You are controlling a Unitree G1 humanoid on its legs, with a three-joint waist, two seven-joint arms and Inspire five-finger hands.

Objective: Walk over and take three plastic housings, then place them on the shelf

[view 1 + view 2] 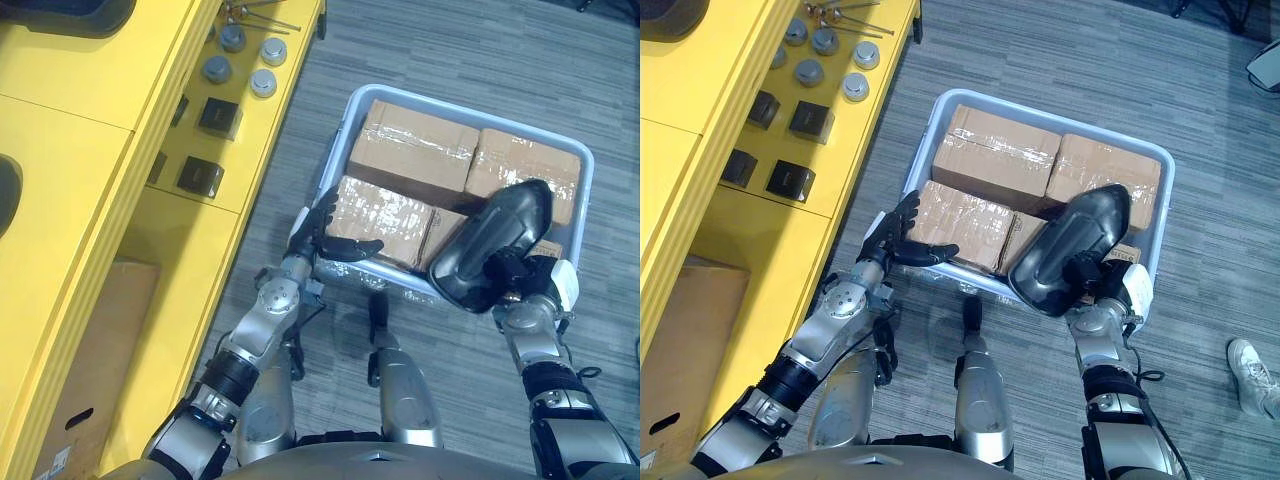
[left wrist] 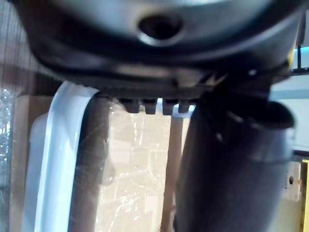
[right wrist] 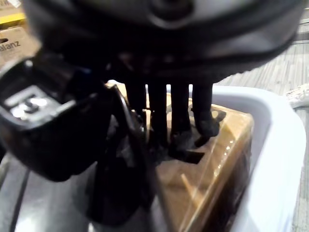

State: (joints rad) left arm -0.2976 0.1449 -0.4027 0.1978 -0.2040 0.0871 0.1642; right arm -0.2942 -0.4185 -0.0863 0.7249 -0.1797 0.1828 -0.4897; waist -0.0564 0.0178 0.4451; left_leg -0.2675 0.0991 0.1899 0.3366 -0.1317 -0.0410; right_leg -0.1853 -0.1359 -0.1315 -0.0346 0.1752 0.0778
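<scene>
Over the near right corner of the bin (image 1: 452,104), the right hand (image 1: 517,281) holds one dark housing (image 1: 495,240) clear of the boxes (image 1: 410,146) packed inside. The housing is a long, rounded shell. Its long axis runs on a slant from near left to far right, with the broad end near the bin's near rim and the narrower rounded end pointing far right, above the far right box. The right hand grips it from the near right side: its fingers (image 3: 179,107) curl down over the shell's edge and the thumb closes against it from the other side. The left hand (image 1: 320,232) is at the bin's near left corner, its fingers loosely spread and the thumb reaching right over the near left box. It holds nothing, and whether it touches the rim or the box cannot be told. The bin sits raised above the grey floor (image 1: 450,40), just right of a yellow shelf (image 1: 80,130). On the shelf, well apart from both hands, lie grey round caps (image 1: 263,82) at the far end and black blocks (image 1: 218,117) nearer. A person's shoe (image 1: 1250,372) is on the floor to the near right of the bin.
</scene>
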